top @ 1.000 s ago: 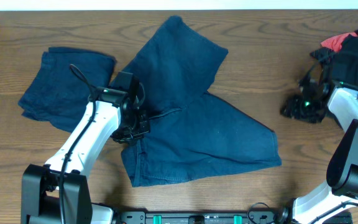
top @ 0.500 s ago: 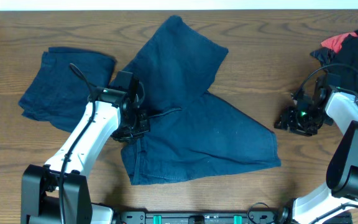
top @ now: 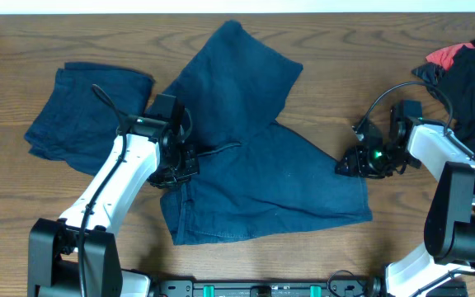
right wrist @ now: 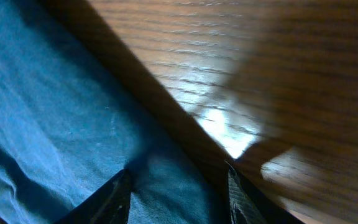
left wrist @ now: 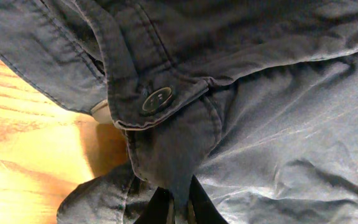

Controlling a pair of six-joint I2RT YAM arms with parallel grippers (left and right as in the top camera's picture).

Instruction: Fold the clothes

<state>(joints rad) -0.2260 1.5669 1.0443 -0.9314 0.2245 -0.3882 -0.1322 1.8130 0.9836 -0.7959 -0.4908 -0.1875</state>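
Dark navy shorts (top: 254,157) lie spread open in the middle of the table, legs splayed up and to the right. My left gripper (top: 181,165) is shut on their waistband by the button (left wrist: 156,99), the fabric pinched between its fingers (left wrist: 160,208). A second alike pair (top: 85,115) lies folded at the far left. My right gripper (top: 346,164) is open, its fingers (right wrist: 114,199) straddling the right leg's edge (right wrist: 73,124) just above the cloth.
A heap of black and red clothes (top: 468,70) lies at the far right edge. Bare wooden table (top: 345,91) shows between the shorts and that heap, and along the front.
My right gripper has moved left from beside the clothes heap to the right leg's edge of the spread shorts. The left gripper and the shorts have not moved.
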